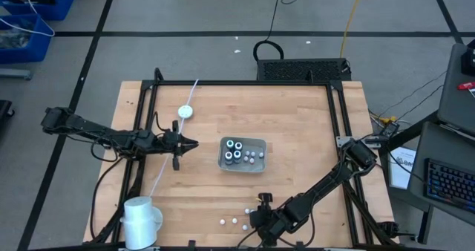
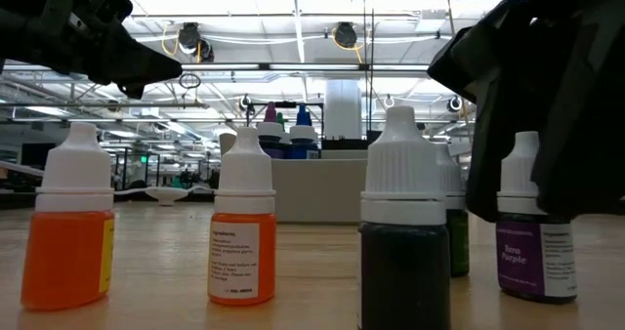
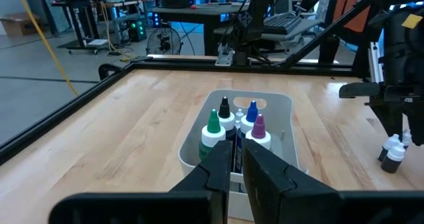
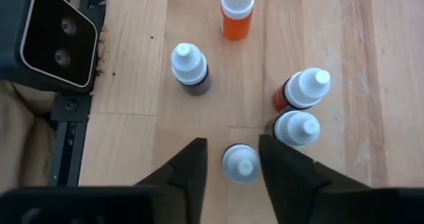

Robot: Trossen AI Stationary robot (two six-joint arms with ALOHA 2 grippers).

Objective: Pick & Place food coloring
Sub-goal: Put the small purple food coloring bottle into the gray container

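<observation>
Straddling a white-capped bottle (image 4: 240, 163), right hand (image 4: 232, 159) unclenched (wrist view only), left hand (image 3: 236, 163) clenched empty.

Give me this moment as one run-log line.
right claw: open, straddling white-capped bottle | left claw: shut, empty, facing grey tray | loose bottles remain near front edge

A wooden counter (image 1: 297, 132) carries a white pitcher (image 1: 141, 221) at its near left corner and a small white disc (image 1: 185, 111) farther back. Blue bins (image 1: 30, 13) stand on the floor.
</observation>
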